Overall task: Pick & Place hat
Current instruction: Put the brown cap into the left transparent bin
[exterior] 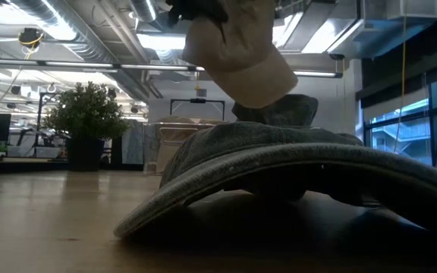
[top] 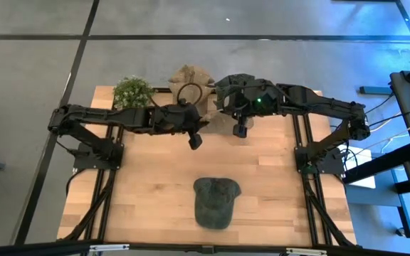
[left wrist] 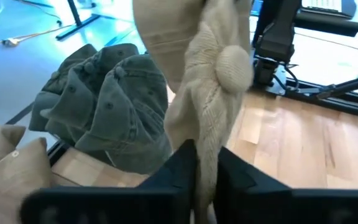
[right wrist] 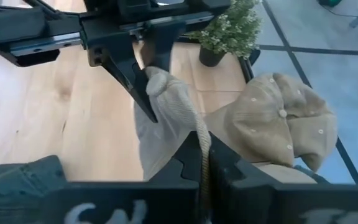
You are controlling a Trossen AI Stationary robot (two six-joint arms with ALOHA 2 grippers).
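A cream cap (exterior: 241,53) hangs in the air between my two grippers, over the far middle of the table; it also shows in the high view (top: 219,119). My left gripper (top: 195,140) and my right gripper (top: 240,131) are both shut on it. A dark green cap (top: 216,201) lies crown up on the table near the front edge, resting on its rim and brim (exterior: 203,189). My left gripper pinches a bunched fold of the cream cap's crown (left wrist: 205,146) between its two fingers, below the top button (left wrist: 235,62). The cap is lifted clear of the table. My right gripper pinches a gathered edge of the cream cap (right wrist: 202,140) between its two fingers, on the side opposite my left gripper's fingers (right wrist: 143,93). The cloth runs fairly taut between the two holds.
At the table's far edge lie a pile of dark green caps (left wrist: 104,106) and beige caps (right wrist: 278,118), with a small potted plant (top: 132,91) at the far left. Bare wood lies between the pile and the green cap in front.
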